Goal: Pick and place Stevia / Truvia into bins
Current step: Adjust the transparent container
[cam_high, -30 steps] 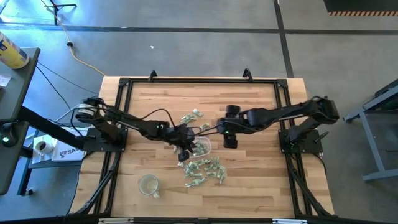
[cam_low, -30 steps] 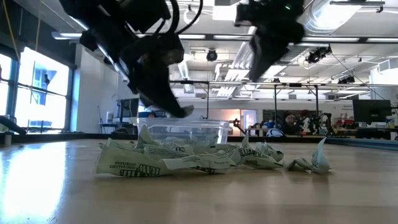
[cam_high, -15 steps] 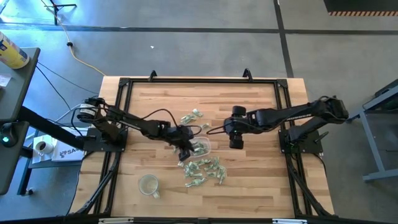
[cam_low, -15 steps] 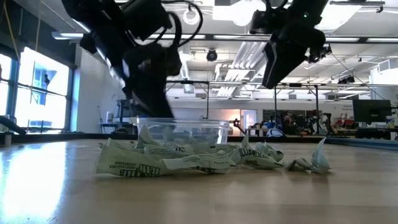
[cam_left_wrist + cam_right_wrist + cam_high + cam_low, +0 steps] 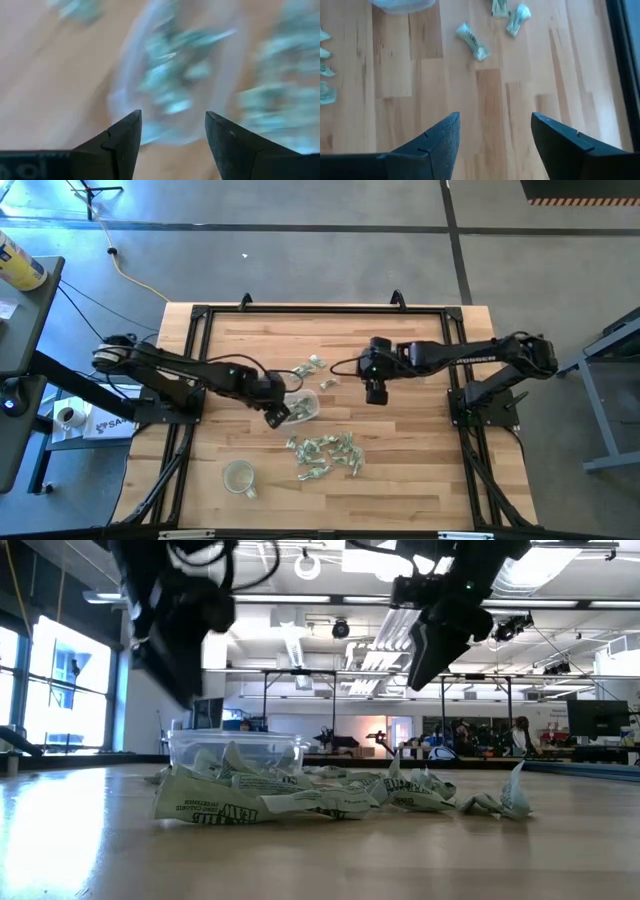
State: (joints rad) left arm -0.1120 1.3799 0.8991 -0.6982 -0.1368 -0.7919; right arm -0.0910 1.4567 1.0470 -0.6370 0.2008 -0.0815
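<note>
Clear tub (image 5: 304, 406), near the middle of the wooden desk (image 5: 420, 470): shallow, rounded, with several green-and-white sachets (image 5: 232, 757) inside it. A loose heap of sachets (image 5: 326, 454) lies on the desk nearer the front edge; a smaller cluster (image 5: 311, 367) lies on the far side of the tub.

My left gripper (image 5: 277, 415) sits just beside the tub's left edge. Its fingers (image 5: 122, 140) stand wide apart and hold nothing; between them the left wrist view shows the tub (image 5: 175, 75), blurred, with pale green sachets in it.

My right gripper (image 5: 376, 391) hangs over bare desk to the right of the tub, well apart from it. Its fingers (image 5: 437, 142) are spread, with nothing between them but wood. Beyond them the right wrist view shows three stray sachets (image 5: 473, 42) and the tub's edge (image 5: 400, 5).

The high view alone shows a round clear cup (image 5: 239, 477) near the desk's front left, apart from the heap. The low view alone shows that both grippers (image 5: 175, 650) (image 5: 430, 635) are raised off the desk, and that the heap (image 5: 290, 795) lies in front of the tub (image 5: 237, 752). A workshop hall fills its background.
</note>
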